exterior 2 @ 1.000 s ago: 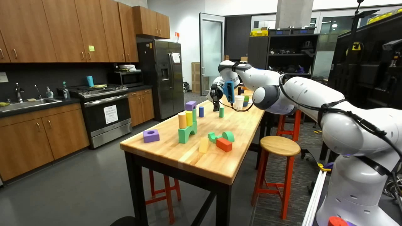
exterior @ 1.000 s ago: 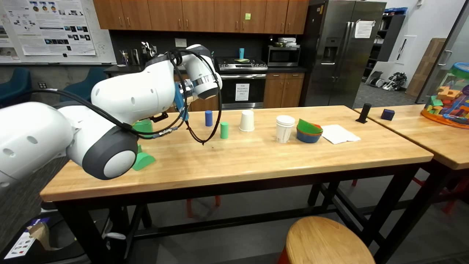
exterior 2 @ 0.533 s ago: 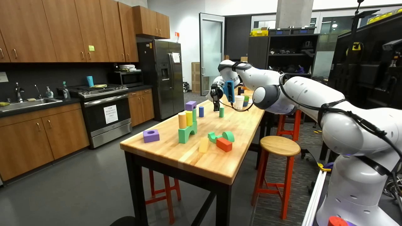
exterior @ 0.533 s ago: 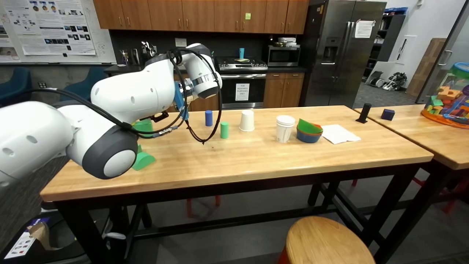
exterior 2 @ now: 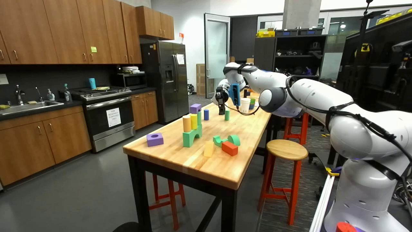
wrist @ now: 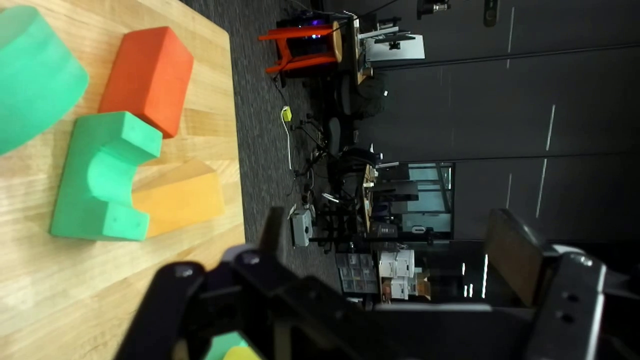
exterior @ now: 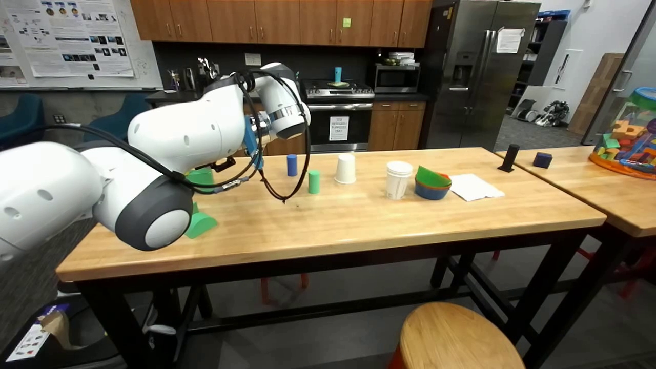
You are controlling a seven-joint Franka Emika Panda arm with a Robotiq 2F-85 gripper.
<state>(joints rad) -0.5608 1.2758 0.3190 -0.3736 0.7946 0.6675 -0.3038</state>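
Observation:
My gripper (wrist: 390, 227) stands wide apart in the wrist view, with only distant background between its fingers. In an exterior view the gripper (exterior 2: 221, 111) hangs beyond a block tower, with a purple arch (exterior 2: 195, 108) on top and a green bridge block (exterior 2: 192, 137) at its base. Orange (exterior 2: 187, 123) and yellow cylinders (exterior 2: 193, 121) stand on that base. On the table in the wrist view lie a green arch (wrist: 95, 185), an orange-yellow wedge (wrist: 182, 200), a red block (wrist: 150, 80) and a green half-round (wrist: 35, 80). A yellow piece (wrist: 240, 354) is mostly hidden behind the gripper.
Blue (exterior: 292, 165) and green cylinders (exterior: 313, 182) stand near an upturned white cup (exterior: 345, 169). Farther along are stacked cups (exterior: 397, 179), nested bowls (exterior: 433, 192) and a napkin (exterior: 474, 187). A holed purple block (exterior 2: 155, 139) lies near the table edge. Cables loop from the wrist.

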